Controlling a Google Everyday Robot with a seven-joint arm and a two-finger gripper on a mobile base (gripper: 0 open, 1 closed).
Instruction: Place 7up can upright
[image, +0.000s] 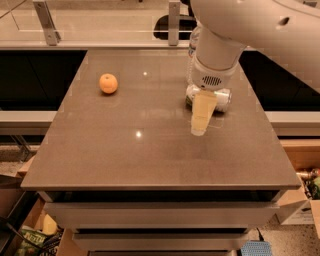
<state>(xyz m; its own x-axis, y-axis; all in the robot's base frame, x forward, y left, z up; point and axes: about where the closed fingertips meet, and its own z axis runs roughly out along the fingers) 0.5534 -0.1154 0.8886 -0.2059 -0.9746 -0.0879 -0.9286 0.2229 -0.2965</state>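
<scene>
The 7up can (223, 99) lies on its side on the brown table (125, 155), right of centre toward the back. It is silver with green markings, and the gripper covers its middle part. My gripper (199, 127) hangs from the big white arm just in front of the can and points down at the tabletop. It holds nothing that I can see. The clear water bottle (191, 44) stands behind the can, mostly hidden by the arm.
An orange (108, 83) sits at the back left of the table. A glass rail with metal posts (45, 22) runs behind the table. Cardboard boxes (299, 210) stand on the floor at the right, and bags lie at the lower left.
</scene>
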